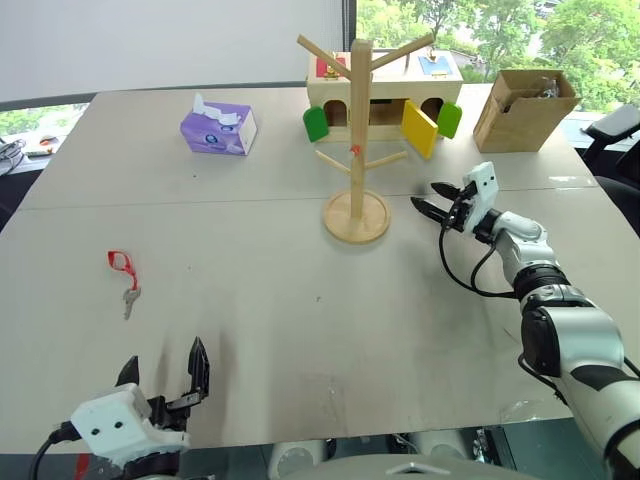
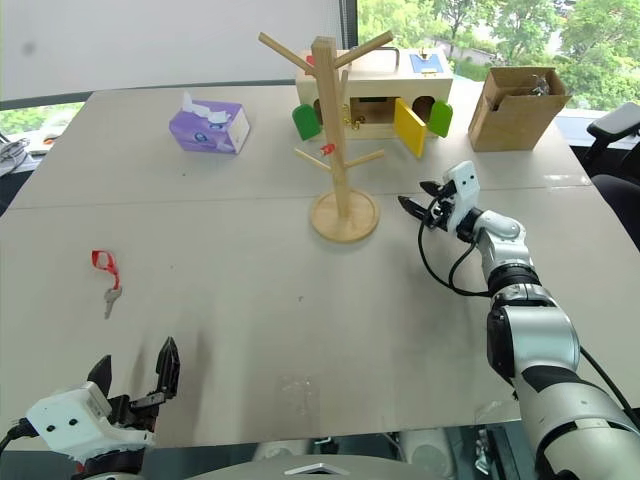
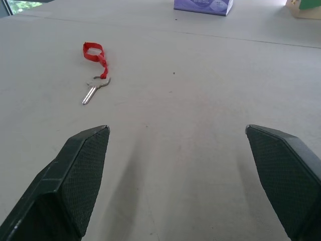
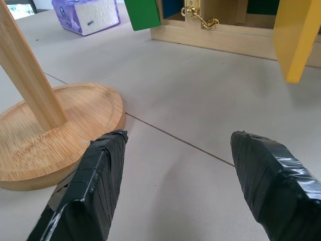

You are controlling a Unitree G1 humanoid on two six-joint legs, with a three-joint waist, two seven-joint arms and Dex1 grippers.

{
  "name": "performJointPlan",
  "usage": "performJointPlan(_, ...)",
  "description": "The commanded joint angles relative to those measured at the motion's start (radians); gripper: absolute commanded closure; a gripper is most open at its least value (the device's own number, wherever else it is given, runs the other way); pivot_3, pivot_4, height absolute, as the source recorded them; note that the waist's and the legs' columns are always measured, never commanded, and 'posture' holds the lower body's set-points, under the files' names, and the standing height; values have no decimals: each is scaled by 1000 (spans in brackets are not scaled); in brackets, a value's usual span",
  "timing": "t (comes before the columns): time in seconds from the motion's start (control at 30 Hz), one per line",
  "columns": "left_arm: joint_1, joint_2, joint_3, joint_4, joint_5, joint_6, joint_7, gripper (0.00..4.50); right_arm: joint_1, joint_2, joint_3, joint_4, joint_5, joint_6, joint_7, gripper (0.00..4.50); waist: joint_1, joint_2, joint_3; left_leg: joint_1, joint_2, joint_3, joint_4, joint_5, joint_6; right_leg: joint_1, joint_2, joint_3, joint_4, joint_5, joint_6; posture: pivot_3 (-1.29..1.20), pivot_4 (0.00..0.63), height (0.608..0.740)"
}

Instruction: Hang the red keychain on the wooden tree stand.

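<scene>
The left claw (image 1: 165, 372) hovers spread and empty over the near edge of the surface (image 1: 300, 300); the right claw (image 1: 437, 201) is likewise spread and empty, just beside the base of the wooden tree stand (image 1: 356, 140). The red keychain (image 1: 124, 272) lies flat ahead of the left claw, well apart from the stand. It looks light and floppy; pinching the strap loop seems safer than the thin, slippery key. Bare surface lies between it and the stand.
</scene>
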Motion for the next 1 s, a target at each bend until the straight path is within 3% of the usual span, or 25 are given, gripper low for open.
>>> performJointPlan(0.03,21,-7,-4,-52,23,-28,15,0,-17,-2,-14,-19,5,-17,6,936,0,0,0,0,0,0,0,0,0,0,0,0,0,0,0,0,150,740)
performJointPlan(0.7,-35,33,15,-34,14,-9,28,0,9,-24,-29,-39,2,-63,20,936,0,0,0,0,0,0,0,0,0,0,0,0,0,0,0,0,150,740)
performJointPlan(0.8,-70,42,31,-49,27,25,67,0,53,-30,-3,-104,6,-121,147,936,3,0,0,0,0,0,0,0,0,0,0,0,0,0,0,0,150,740)
performJointPlan(0.9,-149,59,75,-69,15,97,132,0,135,-53,12,-224,62,-101,368,936,7,0,0,0,0,-1,0,0,0,0,0,-1,0,0,1,0,150,740)
performJointPlan(1.0,-308,114,129,-81,-28,211,204,0,262,-101,58,-400,95,-112,550,936,14,0,0,0,0,-2,1,0,0,2,0,-2,0,1,1,0,150,740)
